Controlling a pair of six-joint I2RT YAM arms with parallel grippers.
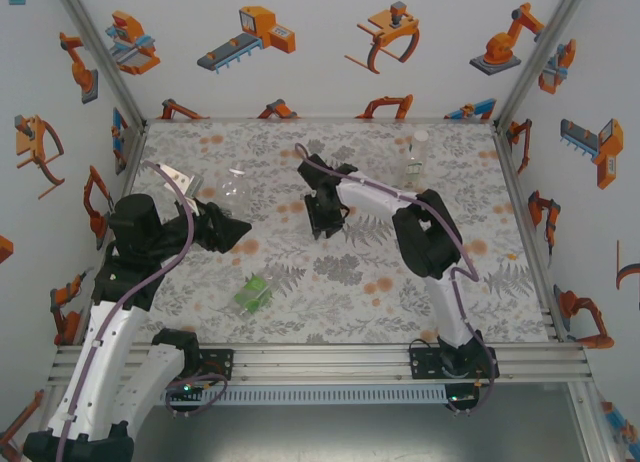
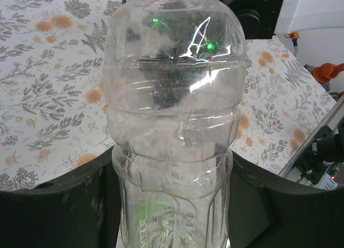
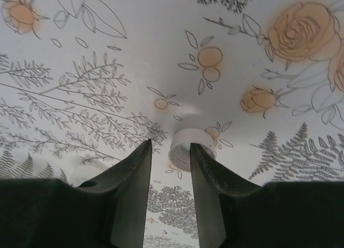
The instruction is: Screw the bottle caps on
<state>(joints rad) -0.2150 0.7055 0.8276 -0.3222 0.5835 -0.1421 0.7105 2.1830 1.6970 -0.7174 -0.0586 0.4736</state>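
1. A white bottle cap (image 3: 187, 147) lies on the floral table (image 1: 330, 312), open side up.
2. The right fingers (image 3: 131, 194) point down at the table and stand a little apart. The gap between them is empty, and the cap sits just past the tip of one finger, off to that side and not gripped.
3. The left fingers (image 2: 59, 205) are closed on the lower body of a clear bottle (image 2: 172, 97), one finger on each side. Its narrower end points up.
4. From above, that bottle sits left of the table's centre, with the right arm's fingers near it to the right.
5. A green bottle (image 1: 253, 292) lies on its side near the front edge.
6. A second clear bottle (image 1: 415, 157) stands upright at the far right, close behind the right arm.
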